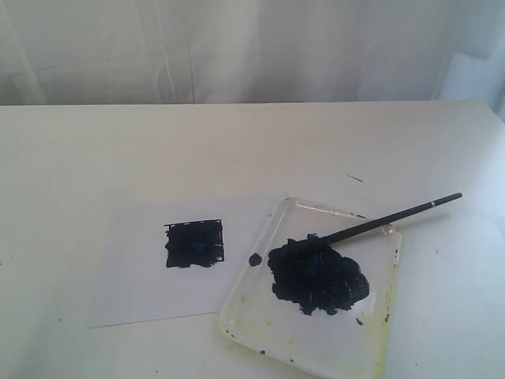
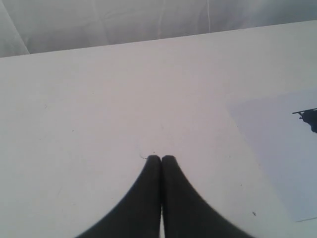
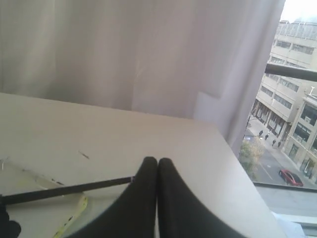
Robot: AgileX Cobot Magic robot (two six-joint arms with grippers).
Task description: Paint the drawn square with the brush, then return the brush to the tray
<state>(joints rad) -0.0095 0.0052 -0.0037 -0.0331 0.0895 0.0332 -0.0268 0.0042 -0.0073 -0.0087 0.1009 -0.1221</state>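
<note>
Now both pairs of jaws are pressed shut with nothing between them, and neither arm shows in the exterior view. The brush (image 1: pixel 394 215) lies free, slanting across the tray (image 1: pixel 237 308). Its darkened tip sits in the paint blob (image 1: pixel 319 278), its shaft crosses the tray's far right rim, and its handle end sticks out over the worktop (image 1: pixel 237 150). In the right wrist view the brush (image 3: pixel 69 191) runs up to the side of the right jaws. Its handle end meets the outline of one finger just below the tips, not the seam between them, and whether it touches cannot be told. The yellow-stained rim of the tray (image 3: pixel 74 210) lies beneath the shaft there.

The drawn square (image 1: pixel 194 244) is filled with dark paint on the paper sheet (image 1: pixel 134 268), just beside the tray's left edge. From the left wrist view the left jaws hang over bare worktop. The paper sheet (image 2: pixel 277 153) is off to one side of them, and only a corner of the drawn square (image 2: pixel 311 119) shows at the frame edge, well apart from the tips.
</note>
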